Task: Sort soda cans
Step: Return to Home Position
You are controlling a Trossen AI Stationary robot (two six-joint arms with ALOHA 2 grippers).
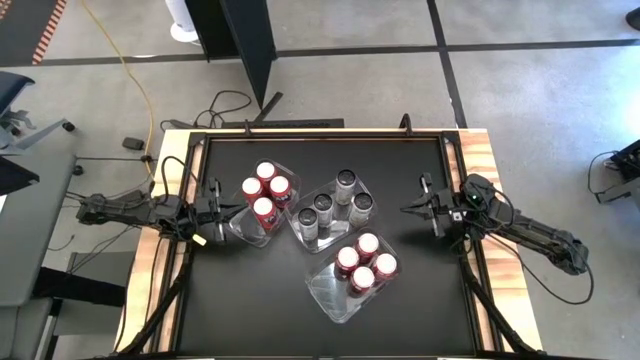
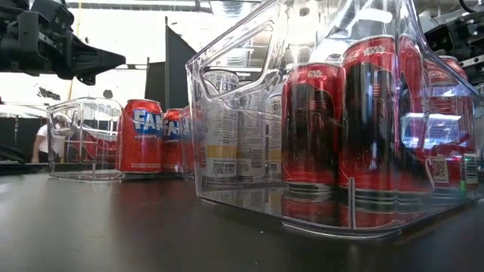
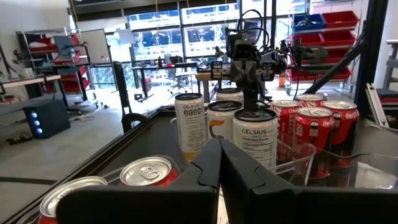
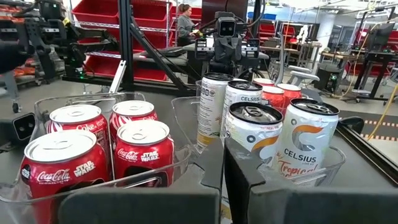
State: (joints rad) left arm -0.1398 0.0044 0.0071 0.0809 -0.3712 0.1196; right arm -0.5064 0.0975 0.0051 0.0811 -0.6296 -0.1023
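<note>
Black matting covers the desk (image 1: pixel 250 310), framed in pale wood, with grey floor and a yellow cable beyond, as I work the rig from a distance; three clear trays sit at mid-frame in the high view, and the soda cans (image 1: pixel 322 208) are already grouped inside them; four red cans fill the upper-left tray (image 1: pixel 238 228), four silver-grey cans the centre tray (image 1: pixel 300 235), four red cans the lower-right tray (image 1: pixel 330 295); I see no loose can on the mat, so I judge the sort close to finished. Left gripper (image 1: pixel 214 210) hangs at the left edge just beside the red tray, jaws pressed together and holding nothing, as its own wrist view shows; right gripper (image 1: pixel 408 208) waits at the right, apart from the trays, jaws near closed with a narrow slit between them, also empty. Risk from here, in my judgement: the left arm sits so near its tray that a careless swing could shove it and topple cans; the trays also crowd each other at the corners, so nudging one may shift its neighbour.
</note>
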